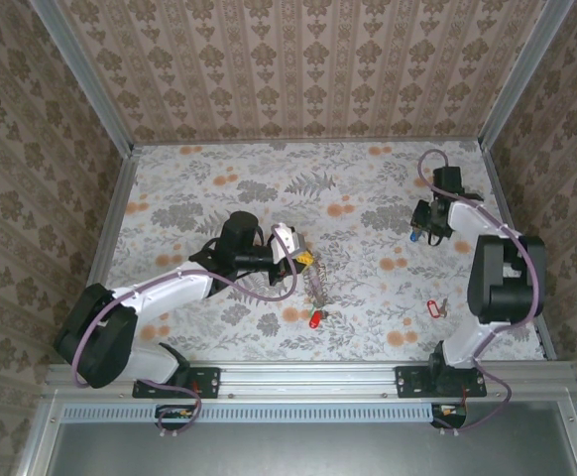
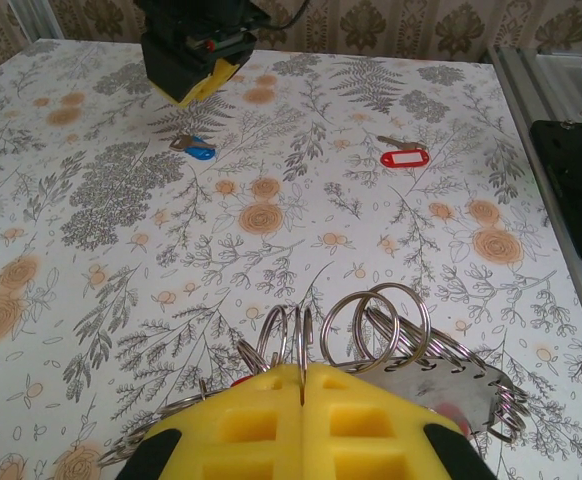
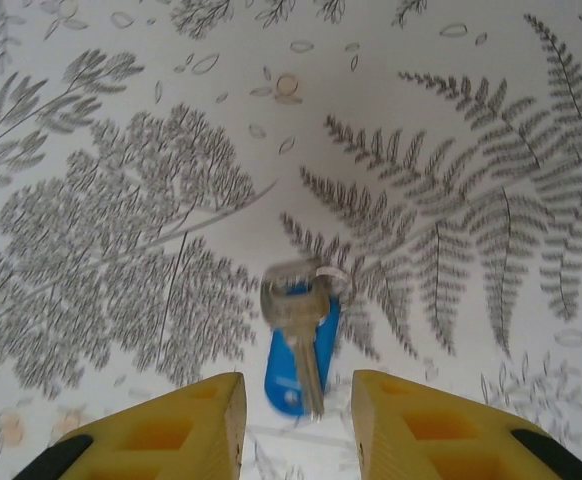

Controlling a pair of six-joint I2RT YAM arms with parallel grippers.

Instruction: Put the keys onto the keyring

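Note:
My left gripper is shut on one loop of the keyring, a bunch of silvery rings that trails toward the near edge over the table. A red tag lies along it. At the far right, my right gripper hangs open just over a key with a blue tag. That key lies flat between the two yellow fingers, touching neither. A key with a red tag lies alone at the near right.
The floral tablecloth is bounded by metal rails and patterned walls on three sides. The right arm's base and elbow stand close to the red-tagged key.

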